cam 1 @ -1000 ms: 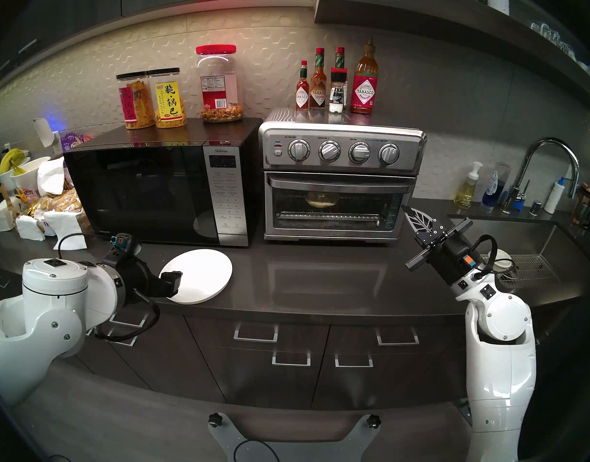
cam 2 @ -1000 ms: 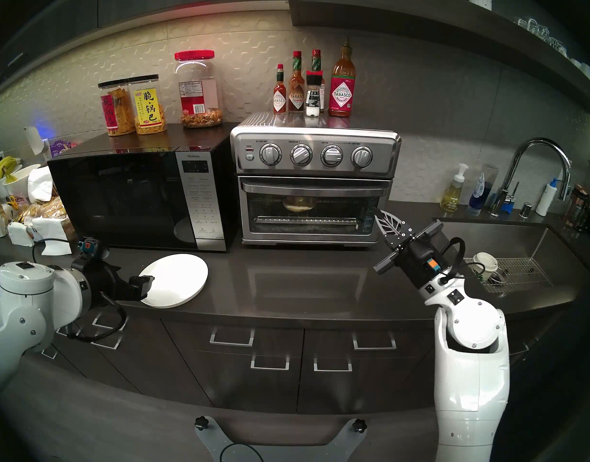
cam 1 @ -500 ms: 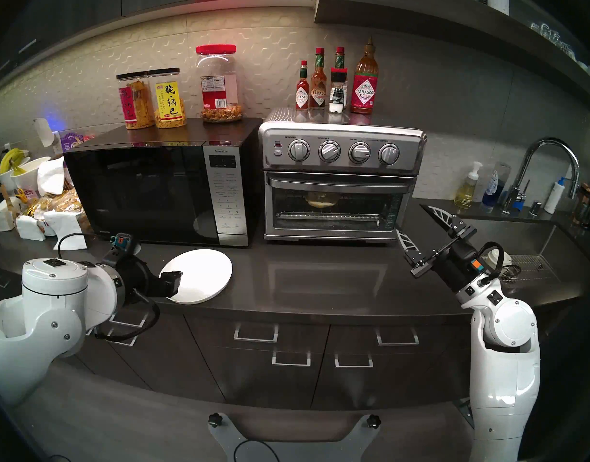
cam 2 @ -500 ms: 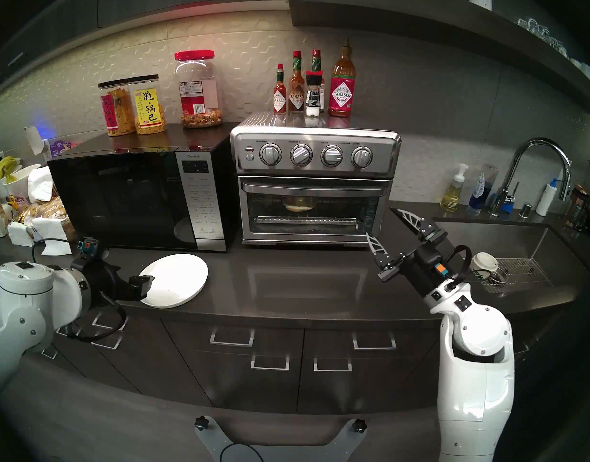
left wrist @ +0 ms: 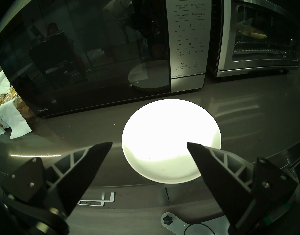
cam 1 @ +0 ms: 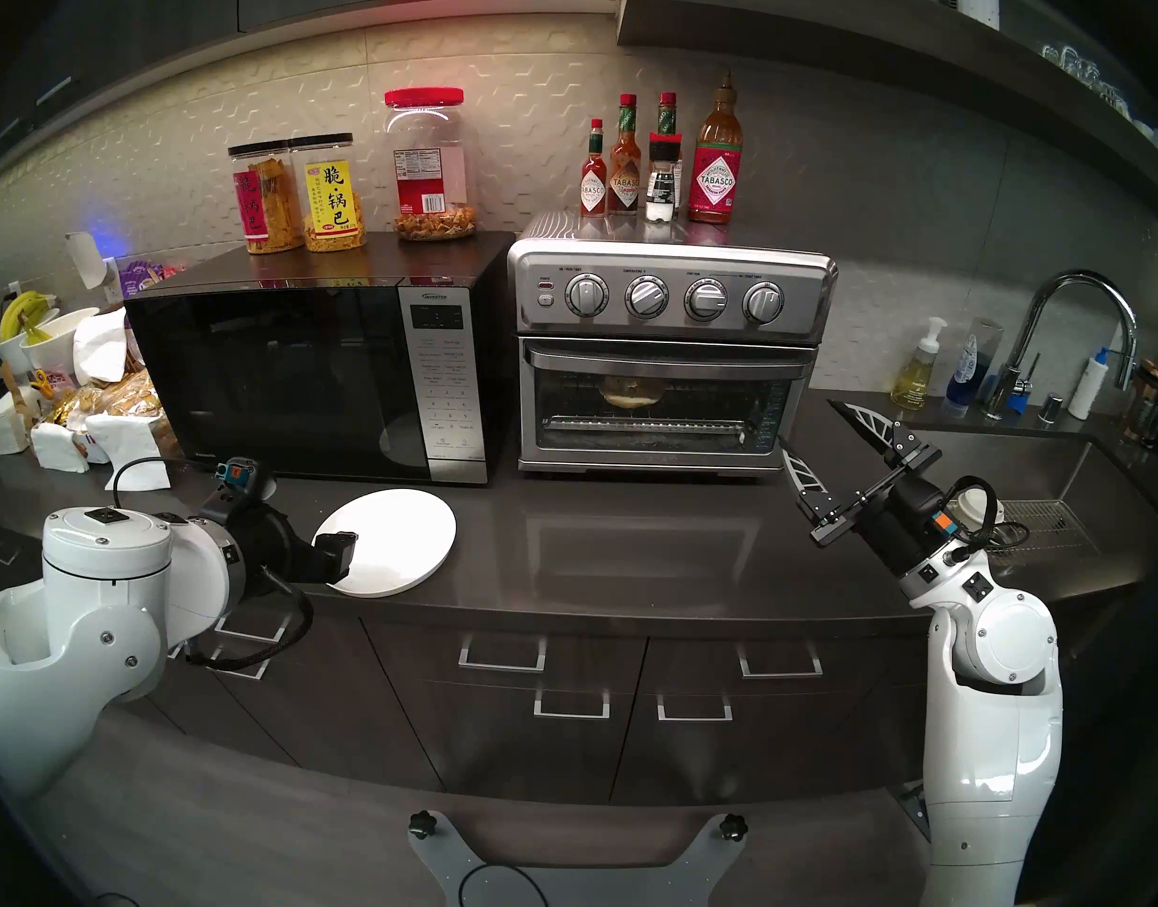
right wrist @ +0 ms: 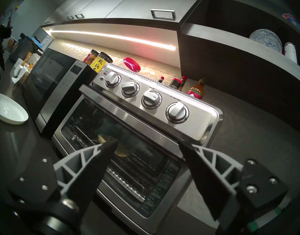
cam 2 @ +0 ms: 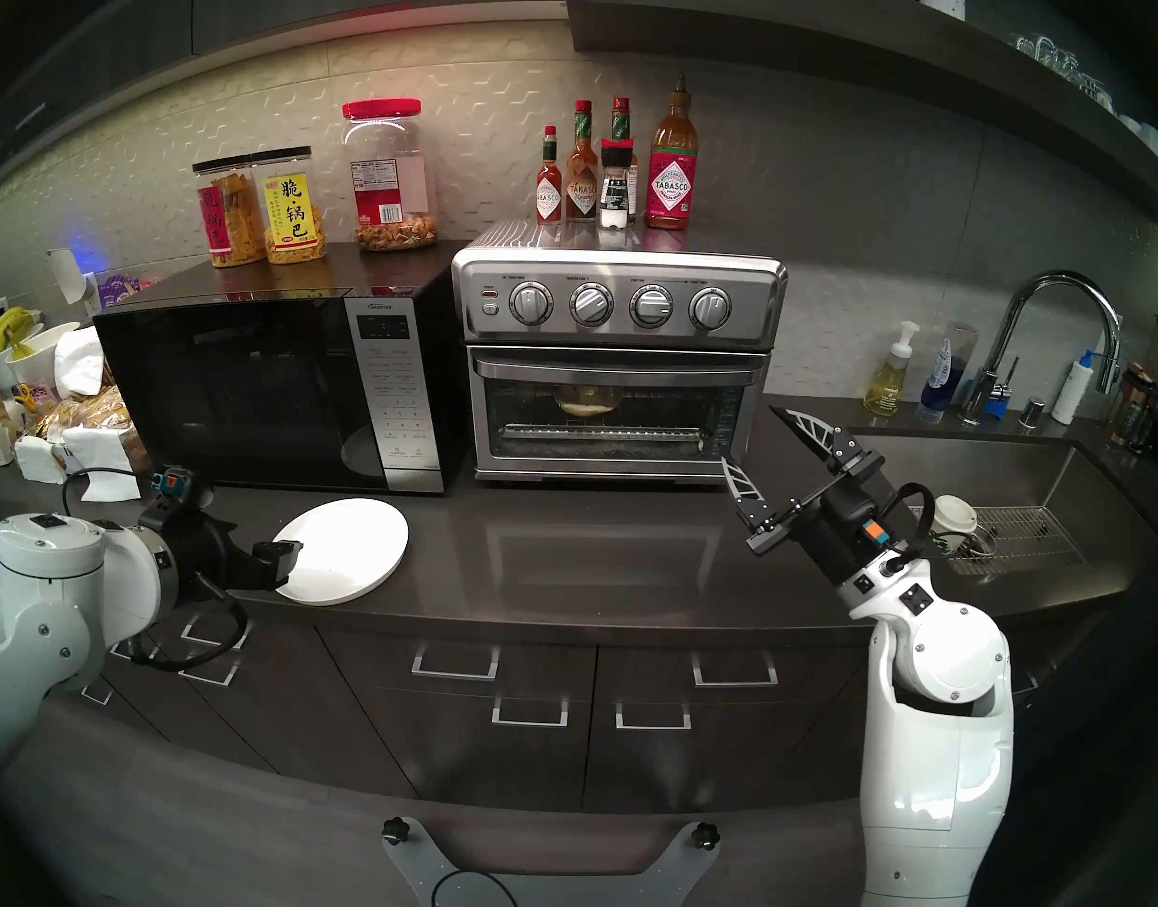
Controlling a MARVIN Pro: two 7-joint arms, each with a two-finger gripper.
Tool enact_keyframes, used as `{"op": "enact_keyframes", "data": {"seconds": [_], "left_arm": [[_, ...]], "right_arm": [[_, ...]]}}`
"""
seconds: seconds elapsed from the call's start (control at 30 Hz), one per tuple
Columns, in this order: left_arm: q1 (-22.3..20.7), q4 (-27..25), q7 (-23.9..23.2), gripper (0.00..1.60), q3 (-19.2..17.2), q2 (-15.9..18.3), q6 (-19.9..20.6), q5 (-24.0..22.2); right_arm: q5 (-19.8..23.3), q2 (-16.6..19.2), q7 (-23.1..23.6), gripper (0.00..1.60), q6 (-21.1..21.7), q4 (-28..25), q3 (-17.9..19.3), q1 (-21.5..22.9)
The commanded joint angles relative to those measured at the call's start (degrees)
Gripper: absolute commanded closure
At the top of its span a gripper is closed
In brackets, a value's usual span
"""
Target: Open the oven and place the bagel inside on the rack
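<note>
Bagel behind the closed oven door

The left wrist view shows the left tool (left wrist: 149,143) spread, empty. The bagel (cam 1: 630,390) lies on the rack (cam 1: 648,398) inside the oven (cam 1: 668,356); right tool (cam 1: 815,428) spread, empty.

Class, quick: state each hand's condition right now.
Left hand: open, holding nothing.
Right hand: open, holding nothing.

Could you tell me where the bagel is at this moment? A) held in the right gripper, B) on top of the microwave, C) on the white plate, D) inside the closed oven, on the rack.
D: the bagel shows through the glass door of the shut oven, lying on the rack, while the plate is bare.
</note>
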Motion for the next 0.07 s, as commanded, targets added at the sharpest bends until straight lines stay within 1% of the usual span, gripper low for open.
{"op": "enact_keyframes", "data": {"seconds": [0.0,0.03], "left_arm": [[-0.26,-0.42,0.03,0.00,-0.59,-0.15,-0.09,0.13],[-0.27,-0.42,0.01,0.00,-0.58,-0.17,-0.07,0.15]], "right_arm": [[0.70,-0.30,-0.18,0.23,-0.29,-1.24,-0.19,0.74],[0.69,-0.31,-0.17,0.23,-0.30,-1.24,-0.18,0.75]]}}
